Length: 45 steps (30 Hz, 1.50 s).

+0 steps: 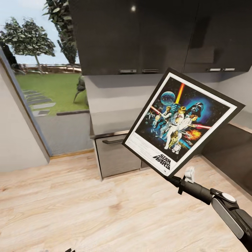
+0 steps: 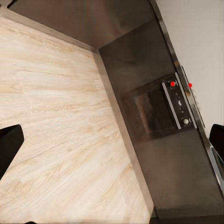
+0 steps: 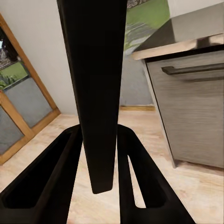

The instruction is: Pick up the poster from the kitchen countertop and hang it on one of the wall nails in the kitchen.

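The right end effector (image 1: 174, 177) is clamped on the lower corner of the poster (image 1: 182, 120), holding it tilted in the air in front of the kitchen units, off the worktop (image 1: 110, 133). In the right wrist view the poster (image 3: 95, 88) shows edge-on as a thin dark slab pinched between the 2 fingers (image 3: 128, 158).

The poster looks like a stiff, flat, framed panel: probably light, but broad, so a grip at 1 corner gives it a long lever and it may swing or twist in the grasp during turns. A hold nearer the middle of an edge would likely steady it; the frame rim is the sensible place to grip, not the printed face.

The left end effector (image 2: 112, 140) hangs low over the wooden floor (image 2: 51, 116), its dark fingertips well apart and holding nothing, near an oven (image 2: 163, 112) with red knobs.

Dark upper cabinets (image 1: 147, 31) hang above the poster and could catch its top corner. A grey drawer unit (image 1: 117, 154) stands behind it, and a large window (image 1: 45, 63) lies to the left. No wall nail can be made out.
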Available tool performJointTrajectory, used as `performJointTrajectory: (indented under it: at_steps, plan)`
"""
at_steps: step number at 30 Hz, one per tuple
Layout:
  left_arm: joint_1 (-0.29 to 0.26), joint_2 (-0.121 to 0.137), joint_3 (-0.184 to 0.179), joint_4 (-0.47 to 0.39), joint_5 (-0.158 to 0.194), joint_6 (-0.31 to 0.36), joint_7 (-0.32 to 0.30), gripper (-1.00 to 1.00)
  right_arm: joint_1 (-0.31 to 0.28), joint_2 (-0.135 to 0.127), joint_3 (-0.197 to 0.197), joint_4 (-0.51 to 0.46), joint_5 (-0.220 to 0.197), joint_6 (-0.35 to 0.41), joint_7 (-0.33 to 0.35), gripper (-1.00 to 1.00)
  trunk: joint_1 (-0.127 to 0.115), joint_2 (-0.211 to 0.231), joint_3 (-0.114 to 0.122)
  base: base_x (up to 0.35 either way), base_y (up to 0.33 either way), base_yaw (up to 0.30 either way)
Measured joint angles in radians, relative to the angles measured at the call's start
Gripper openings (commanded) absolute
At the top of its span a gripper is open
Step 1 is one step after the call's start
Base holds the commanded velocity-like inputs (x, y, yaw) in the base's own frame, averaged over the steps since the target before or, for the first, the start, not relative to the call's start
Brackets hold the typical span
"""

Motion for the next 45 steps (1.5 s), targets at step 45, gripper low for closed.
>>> performJointTrajectory:
  at_steps: [45]
  plan:
    - [0.000,0.002,0.002,0.015,0.000,0.008,-0.001,1.00,0.000,0.000,0.002,-0.002,0.000,-0.001,0.000,-1.00,-0.001,0.000,0.000,-0.045,0.266,0.254]
